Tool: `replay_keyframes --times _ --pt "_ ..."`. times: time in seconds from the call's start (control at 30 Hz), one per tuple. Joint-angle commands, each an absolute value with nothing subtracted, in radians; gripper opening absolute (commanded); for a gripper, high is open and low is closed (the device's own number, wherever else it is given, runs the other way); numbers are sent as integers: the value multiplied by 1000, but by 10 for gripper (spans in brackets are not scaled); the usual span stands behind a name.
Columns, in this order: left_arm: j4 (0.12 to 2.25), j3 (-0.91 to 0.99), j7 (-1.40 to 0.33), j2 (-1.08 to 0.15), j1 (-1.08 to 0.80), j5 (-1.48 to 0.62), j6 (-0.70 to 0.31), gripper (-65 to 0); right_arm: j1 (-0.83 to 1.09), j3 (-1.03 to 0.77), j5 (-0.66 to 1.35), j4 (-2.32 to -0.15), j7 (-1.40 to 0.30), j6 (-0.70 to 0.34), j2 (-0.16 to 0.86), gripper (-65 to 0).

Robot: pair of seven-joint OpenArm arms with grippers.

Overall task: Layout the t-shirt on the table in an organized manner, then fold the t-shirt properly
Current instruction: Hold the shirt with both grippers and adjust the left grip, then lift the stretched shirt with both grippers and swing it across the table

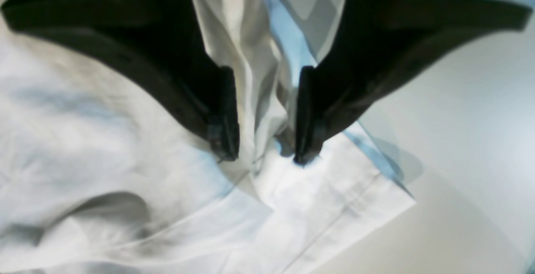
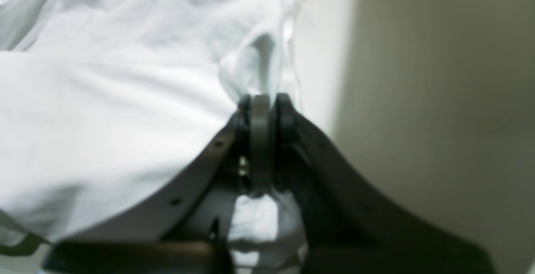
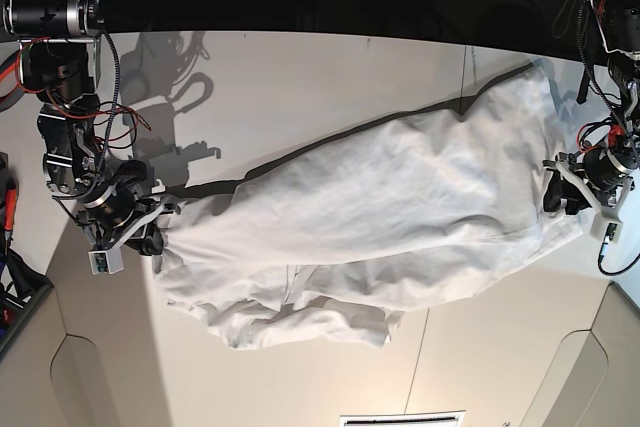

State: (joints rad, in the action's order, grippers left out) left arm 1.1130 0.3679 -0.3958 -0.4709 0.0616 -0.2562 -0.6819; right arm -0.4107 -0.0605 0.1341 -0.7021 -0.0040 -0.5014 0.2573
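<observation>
Two pincers at opposite ends of one stretched t-shirt.
Right pincer pinches a bunched fold of white cloth; left pincer stands spread, tips on a hemmed corner lying flat; the shirt spans the white counter between them.

No text, label or number can be read anywhere.

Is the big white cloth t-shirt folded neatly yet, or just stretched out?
Not folded. The white cloth t-shirt lies stretched across the white table between both grippers, wrinkled, with cloth bunched along its lower edge.
</observation>
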Motion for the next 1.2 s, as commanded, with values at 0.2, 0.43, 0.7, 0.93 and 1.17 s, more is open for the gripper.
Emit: replay_keyframes --times 0.2,0.43,0.7,0.93,1.17 --pt "1131 374 -388 -459 76 -300 -698 -542 -434 -63 139 -720 6 -502 268 -650" --pt "1132 374 -393 -469 78 -382 -698 -650 -434 -63 140 -720 -45 -502 268 -650" --pt "1134 374 -371 -522 179 -471 -698 -650 -470 -63 297 -720 -111 -501 257 -650" --pt "1134 346 -381 -546 351 -472 -698 -650 -545 -64 293 -720 -131 -483 211 -650" --pt "1132 187 -382 -654 524 -501 -698 -650 -629 -81 268 -720 -134 -404 194 -650"
